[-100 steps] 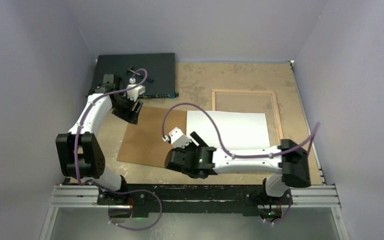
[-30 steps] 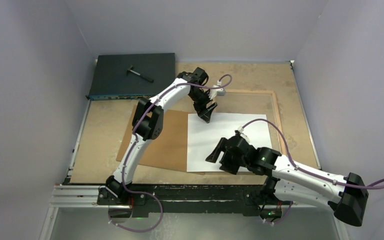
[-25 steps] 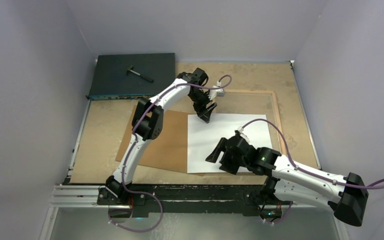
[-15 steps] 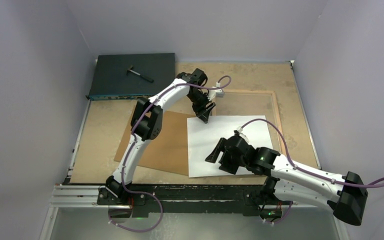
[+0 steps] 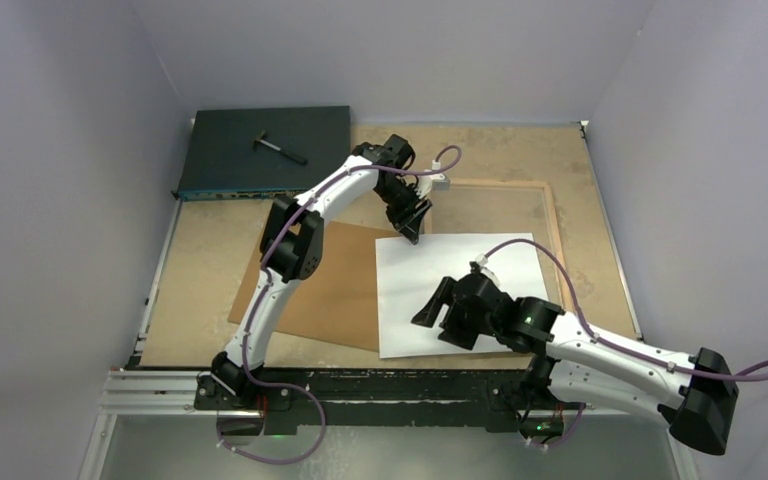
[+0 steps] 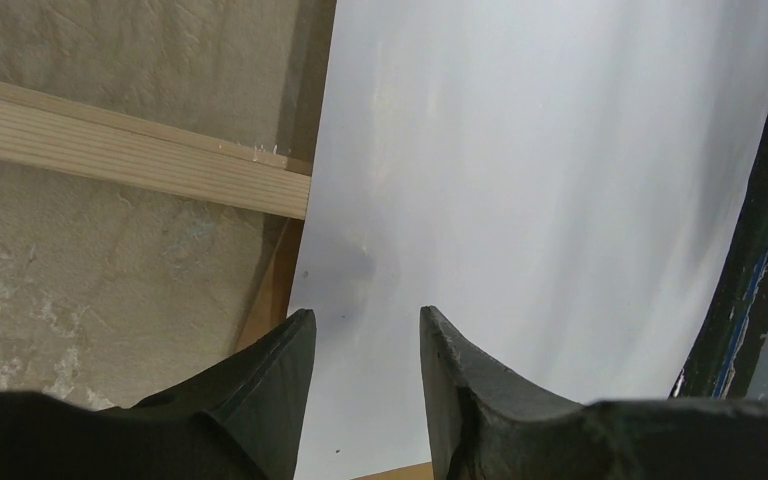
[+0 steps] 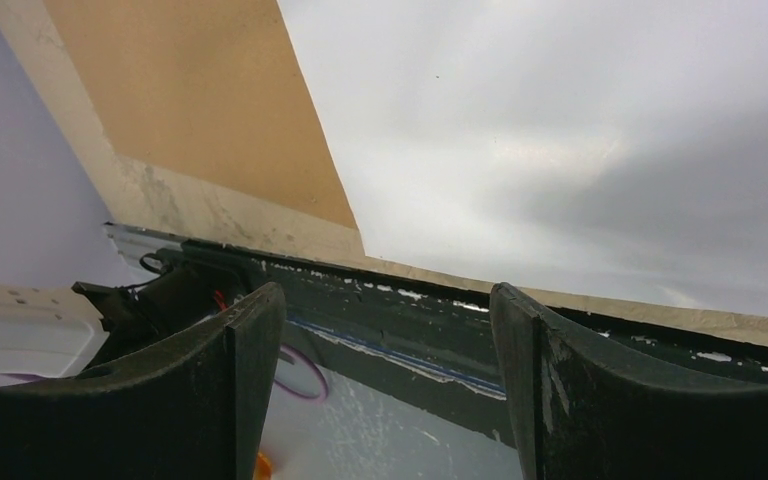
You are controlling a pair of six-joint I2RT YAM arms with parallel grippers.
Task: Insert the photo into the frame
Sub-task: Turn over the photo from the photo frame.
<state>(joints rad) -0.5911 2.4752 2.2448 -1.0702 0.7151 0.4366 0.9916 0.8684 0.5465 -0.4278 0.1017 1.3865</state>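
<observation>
The photo [image 5: 460, 275] lies white back up on the table, partly over the brown backing board [image 5: 310, 285]. Its far edge overlaps the light-wood frame [image 5: 552, 215], which lies flat at the far right. My left gripper [image 5: 410, 235] points down at the photo's far-left corner, its jaws narrowly apart. In the left wrist view the white sheet [image 6: 560, 180] shows between the left gripper [image 6: 360, 315] fingers, with a frame bar [image 6: 130, 155] beside it. My right gripper [image 5: 432, 308] hovers open over the photo's near part [image 7: 560, 130], nothing between the right gripper [image 7: 388, 290] fingers.
A dark flat box [image 5: 230, 160] sits at the far left with a small hammer-like tool [image 5: 280, 146] on it. The backing board [image 7: 200, 90] reaches toward the near rail [image 7: 430, 320]. Grey walls close in the table on three sides.
The left jaws have narrowed at the photo's far-left corner. The photo has turned slightly, its near edge sliding toward the rail. The right arm has moved sideways and a little lower.
</observation>
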